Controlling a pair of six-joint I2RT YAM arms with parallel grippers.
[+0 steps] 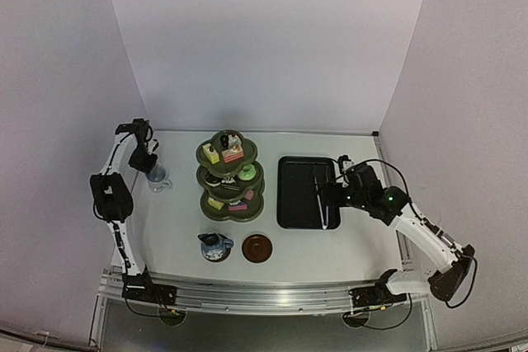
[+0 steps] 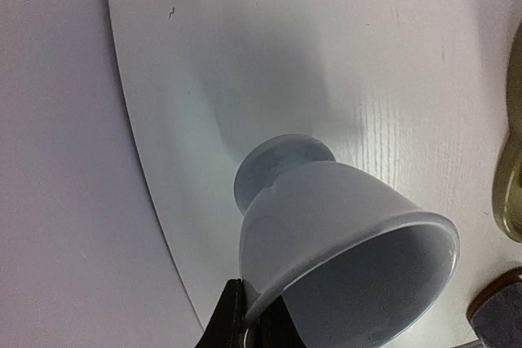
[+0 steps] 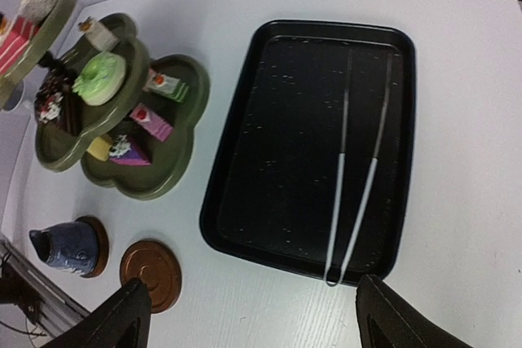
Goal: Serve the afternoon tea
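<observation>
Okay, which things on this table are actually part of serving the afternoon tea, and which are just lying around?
For the tea: three-tier stand; its cakes; cup, gripped at its rim by the left end effector; blue pot on a saucer; second saucer, bare.

Also for the tea: black tray; white tongs resting in it.

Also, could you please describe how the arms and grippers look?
The left arm and right arm have white links joined by black joint housings, with black cables looping alongside. The right one shows a small green light near its wrist. The right gripper has black, wedge-shaped fingers.
</observation>
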